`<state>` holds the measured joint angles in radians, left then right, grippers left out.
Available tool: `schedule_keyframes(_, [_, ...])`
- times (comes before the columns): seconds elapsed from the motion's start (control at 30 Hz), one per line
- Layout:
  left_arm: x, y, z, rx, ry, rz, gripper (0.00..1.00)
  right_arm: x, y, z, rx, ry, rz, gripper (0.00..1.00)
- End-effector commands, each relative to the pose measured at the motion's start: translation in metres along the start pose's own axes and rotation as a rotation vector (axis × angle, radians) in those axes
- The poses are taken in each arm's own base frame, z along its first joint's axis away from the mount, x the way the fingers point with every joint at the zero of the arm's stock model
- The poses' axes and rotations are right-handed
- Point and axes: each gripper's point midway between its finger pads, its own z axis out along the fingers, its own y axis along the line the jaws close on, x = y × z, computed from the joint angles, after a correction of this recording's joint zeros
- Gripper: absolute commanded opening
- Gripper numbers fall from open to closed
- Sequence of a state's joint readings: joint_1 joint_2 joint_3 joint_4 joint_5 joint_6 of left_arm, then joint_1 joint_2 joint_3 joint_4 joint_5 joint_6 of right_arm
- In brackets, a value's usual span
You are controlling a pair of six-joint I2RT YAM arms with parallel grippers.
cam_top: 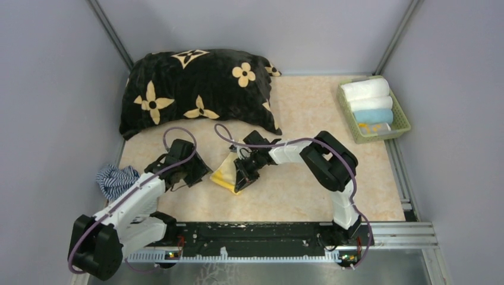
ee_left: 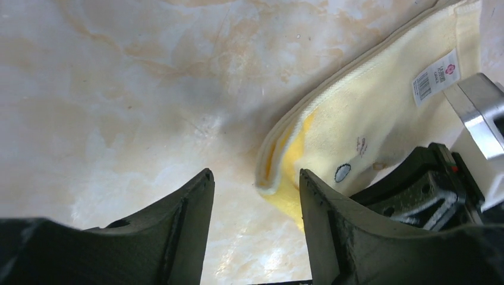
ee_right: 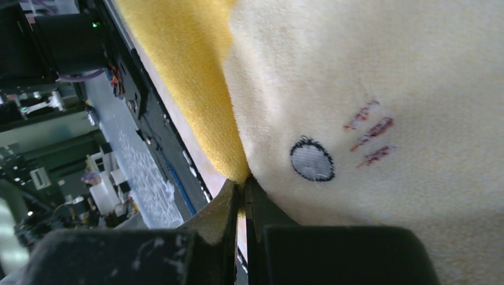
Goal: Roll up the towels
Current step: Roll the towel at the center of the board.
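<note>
Yellow towel pinched at centre frame, not yet rolled.
I find the yellow towel (cam_top: 224, 176) at the middle of the overhead view, part-folded on the table (cam_top: 297, 190). One edge is nipped by the right gripper (ee_right: 243, 184), fingers closed. The left gripper (ee_left: 254, 178) stands open just beside the folded corner, holding nothing. Risk, in my judgement: the hold is thin, at the very tips, so a pull could slip the cloth free or drag the fold open.
</note>
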<state>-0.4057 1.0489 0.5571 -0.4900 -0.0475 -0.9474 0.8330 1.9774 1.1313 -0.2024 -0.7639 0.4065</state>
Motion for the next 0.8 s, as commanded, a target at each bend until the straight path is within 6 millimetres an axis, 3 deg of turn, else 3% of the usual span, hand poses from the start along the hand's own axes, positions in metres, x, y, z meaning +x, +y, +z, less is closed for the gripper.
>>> schedule_keyframes(0.0, [0.004, 0.012, -0.017, -0.023, 0.017, 0.058, 0.61, -0.011, -0.002, -0.006, -0.091, -0.023, 0.04, 0.0])
schedule_keyframes(0.2, [0.023, 0.018, -0.026, 0.009, 0.089, 0.085, 0.63, -0.012, -0.014, -0.008, -0.104, -0.029, 0.086, 0.0])
schedule_keyframes(0.4, [0.041, 0.004, -0.016, 0.127, 0.168, 0.098, 0.63, -0.012, -0.022, -0.007, -0.104, -0.023, 0.113, 0.0])
schedule_keyframes(0.77, [0.035, -0.02, 0.01, 0.182, 0.187, 0.115, 0.58, -0.014, -0.025, -0.01, -0.105, -0.022, 0.125, 0.0])
